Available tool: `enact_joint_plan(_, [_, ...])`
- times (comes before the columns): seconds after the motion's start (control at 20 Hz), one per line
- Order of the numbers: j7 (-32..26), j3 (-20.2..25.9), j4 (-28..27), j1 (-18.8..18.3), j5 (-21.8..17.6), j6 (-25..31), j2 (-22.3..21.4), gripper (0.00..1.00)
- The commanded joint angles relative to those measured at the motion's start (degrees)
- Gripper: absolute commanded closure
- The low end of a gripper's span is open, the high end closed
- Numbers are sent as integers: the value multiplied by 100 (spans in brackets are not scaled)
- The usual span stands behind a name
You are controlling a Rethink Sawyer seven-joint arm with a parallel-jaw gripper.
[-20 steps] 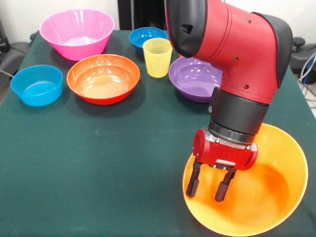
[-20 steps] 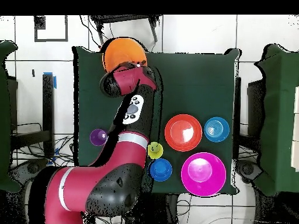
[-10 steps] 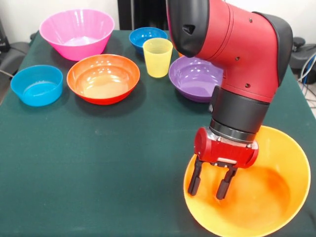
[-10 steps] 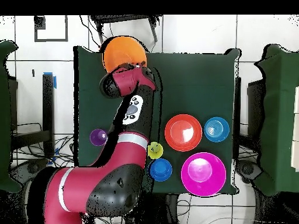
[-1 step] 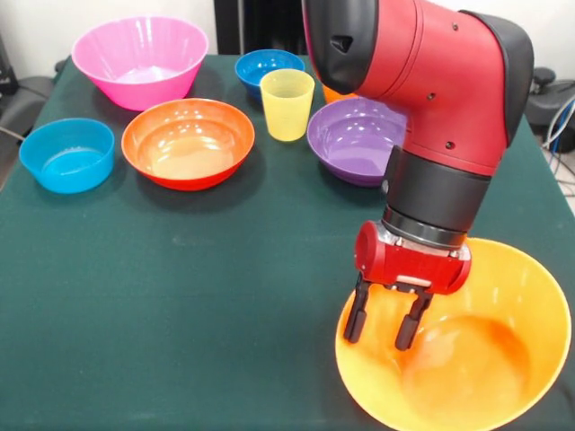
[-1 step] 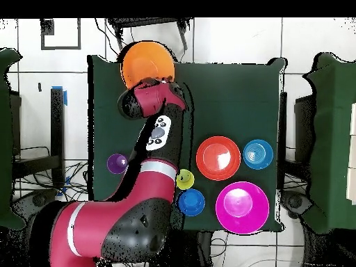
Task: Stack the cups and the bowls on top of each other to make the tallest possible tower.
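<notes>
Front view: bowls all upright, nothing inside them.
Yellow-orange bowl (image 5: 503, 359): near corner of surface (image 5: 180, 296); gripper (image 5: 381, 327) over its rim, jaws spread, pinching nothing.
Yellow cup (image 5: 287, 104): between dark blue bowl (image 5: 268, 68) and purple bowl (image 5: 353, 141).

On the green bench (image 5: 180, 296), seen from the front, a large pink plastic bowl (image 5: 139, 58) sits far left. A small dark blue plastic bowl (image 5: 269, 67) lies to its right, and a yellow plastic cup (image 5: 287, 105) stands just before that bowl. The next row runs left to right: a small light blue plastic bowl (image 5: 67, 154), a medium orange-red plastic bowl (image 5: 188, 142) and a medium purple plastic bowl (image 5: 355, 142). Well apart, near right, a large yellow-orange plastic bowl (image 5: 467, 368) sits with the gripper (image 5: 384, 325) over its left rim, jaws apart.
</notes>
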Motion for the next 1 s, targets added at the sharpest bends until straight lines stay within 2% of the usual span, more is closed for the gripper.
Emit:
enact_joint_plan(0.05, [-742,830,821,-32,-498,725,-222,0])
enact_joint_plan(0.25, [-699,815,795,-21,-489,799,-222,0])
enact_joint_plan(0.55, [-764,1009,968,-25,-394,1080,-469,0])
enact_joint_plan(0.7, [-965,1370,1066,-162,-344,1120,-651,0])
enact_joint_plan(0.85, [-1001,1546,901,-177,-319,1194,-671,0])
enact_joint_plan(1.0, [-781,1496,590,-55,-275,1324,-572,0])
